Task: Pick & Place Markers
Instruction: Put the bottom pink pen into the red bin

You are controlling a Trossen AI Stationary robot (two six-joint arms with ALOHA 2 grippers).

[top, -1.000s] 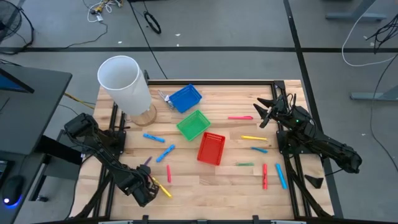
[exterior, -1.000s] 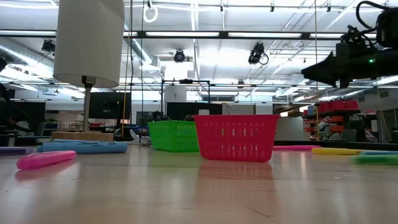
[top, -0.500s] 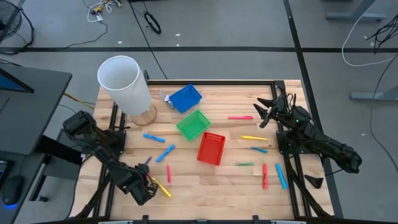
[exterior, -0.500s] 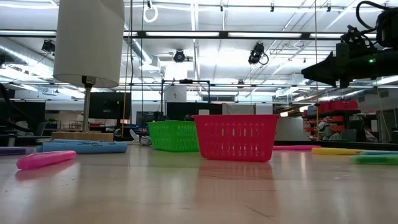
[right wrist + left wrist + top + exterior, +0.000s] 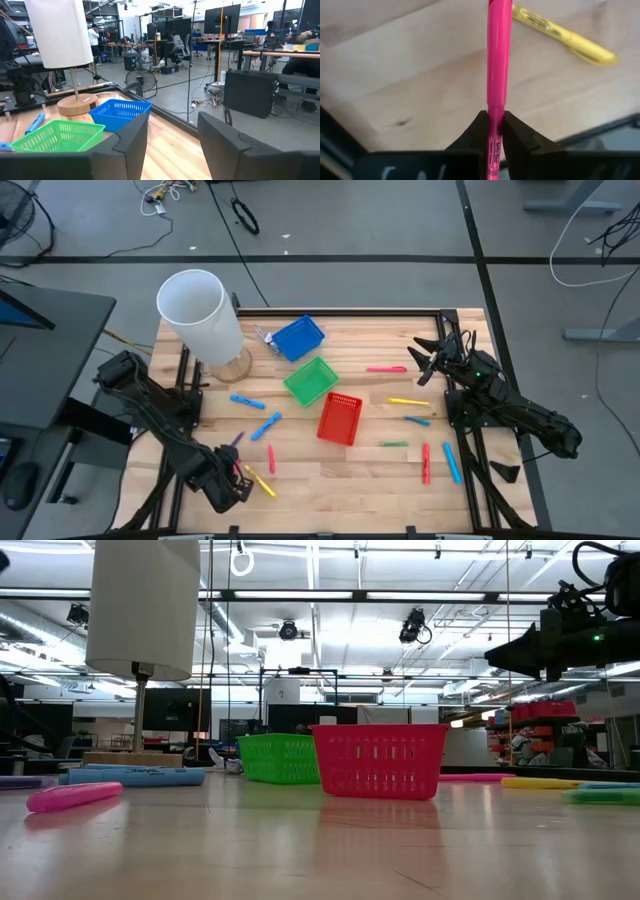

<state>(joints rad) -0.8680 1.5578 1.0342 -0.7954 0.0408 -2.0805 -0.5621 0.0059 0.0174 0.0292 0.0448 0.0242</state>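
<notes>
The left end effector [image 5: 495, 131] has just clenched on the pink marker [image 5: 498, 55], lifting it from the worktop [image 5: 300, 470], so carrying to a basket looks next, while the right end effector [image 5: 428, 362] waits released.

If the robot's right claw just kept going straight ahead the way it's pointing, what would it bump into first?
Probably the blue basket. The right gripper, open and empty, hangs above the table's far right corner and faces it, with the lamp's wooden base just beyond. If it stays level, it might pass over the basket.
</notes>
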